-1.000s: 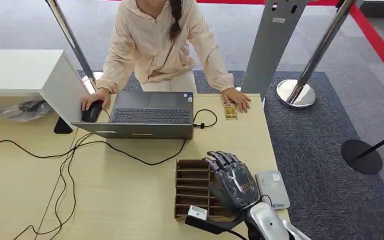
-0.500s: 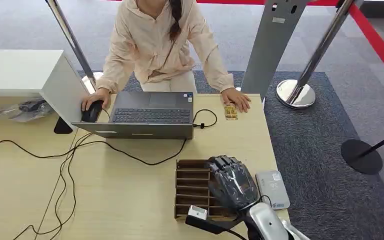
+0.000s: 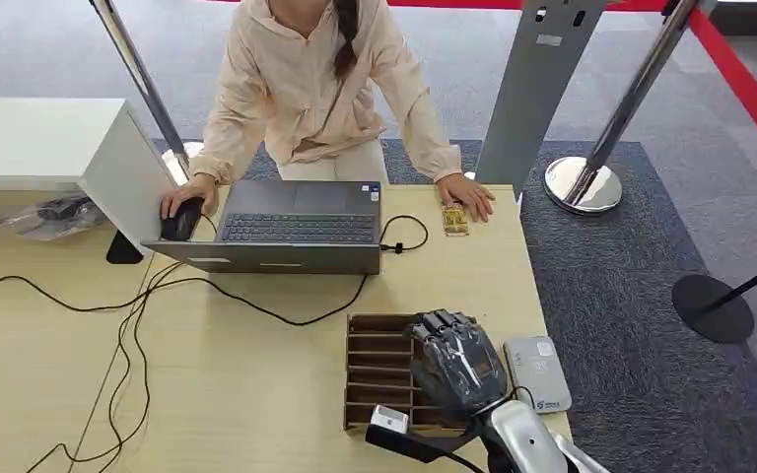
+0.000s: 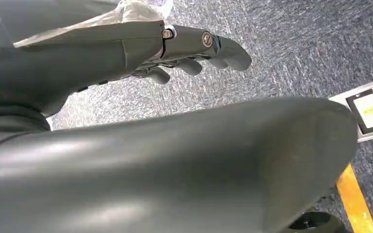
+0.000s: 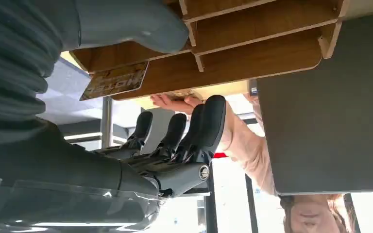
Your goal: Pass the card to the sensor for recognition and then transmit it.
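The robot's right hand (image 3: 456,360) is seen over the right side of a brown wooden slotted card rack (image 3: 379,367) on a pale wooden desk (image 3: 237,394), its dark fingers (image 3: 441,321) pointing toward the far edge. In the right wrist view the fingers (image 5: 194,128) are held apart and lightly curled, with nothing between them, while the grey thumb (image 5: 131,22) is pressed close to the rack (image 5: 252,43). A gold-patterned card (image 5: 115,81) is seen lying in a rack compartment just beside the thumb; contact with the thumb cannot be told. A grey card sensor (image 3: 537,372) lies on the desk just right of the rack. A second small gold-patterned item (image 3: 454,219) rests near the far edge, beside the hand (image 3: 466,193) of a person (image 3: 320,84) in a pale jacket, who is seated behind an open laptop (image 3: 286,227) with the other hand on a black mouse (image 3: 179,220). Black cables (image 3: 138,305) trail across the desk. The left hand (image 4: 194,48) is shown hanging above grey carpet, its fingers loosely curled and gripping nothing.
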Controlling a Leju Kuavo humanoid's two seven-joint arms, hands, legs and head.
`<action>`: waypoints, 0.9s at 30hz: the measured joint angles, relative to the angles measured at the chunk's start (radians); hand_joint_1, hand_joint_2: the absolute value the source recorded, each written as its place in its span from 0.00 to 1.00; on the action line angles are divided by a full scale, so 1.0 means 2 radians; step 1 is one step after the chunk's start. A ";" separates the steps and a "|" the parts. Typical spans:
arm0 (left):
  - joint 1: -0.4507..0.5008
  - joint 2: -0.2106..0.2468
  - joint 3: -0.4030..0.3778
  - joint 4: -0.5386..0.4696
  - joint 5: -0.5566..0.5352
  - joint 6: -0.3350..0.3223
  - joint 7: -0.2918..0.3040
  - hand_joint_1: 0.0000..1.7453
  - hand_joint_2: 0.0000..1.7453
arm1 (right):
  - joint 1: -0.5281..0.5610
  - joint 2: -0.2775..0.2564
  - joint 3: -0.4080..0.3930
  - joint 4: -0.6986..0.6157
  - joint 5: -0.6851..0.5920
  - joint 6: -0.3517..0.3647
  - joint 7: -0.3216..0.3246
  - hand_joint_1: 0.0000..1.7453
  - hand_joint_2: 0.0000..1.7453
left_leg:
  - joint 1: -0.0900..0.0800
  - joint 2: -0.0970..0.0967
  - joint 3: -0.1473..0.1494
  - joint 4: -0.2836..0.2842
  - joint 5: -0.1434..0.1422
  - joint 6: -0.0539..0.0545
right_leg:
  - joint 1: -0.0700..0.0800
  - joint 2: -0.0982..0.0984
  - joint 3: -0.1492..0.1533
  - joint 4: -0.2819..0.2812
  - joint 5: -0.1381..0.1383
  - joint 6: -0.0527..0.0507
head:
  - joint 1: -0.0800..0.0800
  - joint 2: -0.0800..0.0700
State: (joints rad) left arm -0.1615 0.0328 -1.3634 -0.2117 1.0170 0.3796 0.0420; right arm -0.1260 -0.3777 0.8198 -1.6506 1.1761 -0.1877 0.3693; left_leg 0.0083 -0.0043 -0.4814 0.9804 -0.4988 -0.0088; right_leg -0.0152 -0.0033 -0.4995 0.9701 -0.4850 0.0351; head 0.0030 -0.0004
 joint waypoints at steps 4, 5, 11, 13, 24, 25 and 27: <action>0.000 0.000 0.000 0.000 0.000 0.000 0.000 0.00 0.00 | 0.000 0.000 0.000 0.002 0.000 0.000 0.000 0.46 1.00 | 0.000 0.000 0.000 0.000 0.000 0.000 | 0.000 0.000 0.000 0.000 0.000 0.000 | 0.000 0.000; 0.000 0.000 0.000 0.000 0.000 -0.001 0.000 0.00 0.00 | 0.000 0.000 0.000 0.003 0.000 0.000 0.000 0.47 1.00 | 0.000 0.000 0.000 0.000 0.000 0.000 | 0.000 0.000 0.000 0.000 0.000 0.000 | 0.000 0.000; 0.000 0.000 0.000 0.000 0.000 -0.001 -0.003 0.00 0.00 | 0.000 0.000 0.000 0.004 -0.003 0.000 0.002 0.50 1.00 | 0.000 0.000 0.000 0.000 0.000 0.000 | 0.000 0.000 0.000 0.000 0.000 0.000 | 0.000 0.000; 0.000 0.000 0.000 0.000 0.000 -0.001 -0.006 0.00 0.00 | 0.000 0.000 0.000 0.004 -0.003 0.000 0.003 0.58 1.00 | 0.000 0.000 0.000 0.000 0.000 0.000 | 0.000 0.000 0.000 0.000 0.000 0.000 | 0.000 0.000; 0.000 -0.001 0.000 0.000 -0.001 0.004 -0.024 0.00 0.00 | 0.001 0.000 0.000 0.004 -0.003 -0.006 0.009 0.90 1.00 | 0.000 0.000 0.000 0.000 0.000 0.000 | 0.000 0.000 0.000 0.000 0.000 0.000 | 0.000 0.000; 0.000 -0.001 0.000 0.000 -0.001 0.005 -0.025 0.00 0.00 | 0.001 0.000 0.000 0.005 -0.003 -0.007 0.009 0.91 1.00 | 0.000 0.000 0.000 0.000 0.000 0.000 | 0.000 0.000 0.000 0.000 0.000 0.000 | 0.000 0.000; 0.000 -0.001 0.000 0.000 -0.001 0.006 -0.027 0.00 0.00 | 0.002 0.000 0.000 0.007 -0.003 -0.011 0.009 0.89 1.00 | 0.000 0.000 0.000 0.000 0.000 0.000 | 0.000 0.000 0.000 0.000 0.000 0.000 | 0.000 0.000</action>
State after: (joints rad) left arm -0.1613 0.0317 -1.3634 -0.2117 1.0147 0.3914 -0.0122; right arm -0.1229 -0.3784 0.8198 -1.6369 1.1704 -0.2090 0.3872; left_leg 0.0083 -0.0043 -0.4812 0.9804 -0.4988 -0.0089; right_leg -0.0152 -0.0033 -0.4994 0.9701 -0.4850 0.0350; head 0.0030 -0.0004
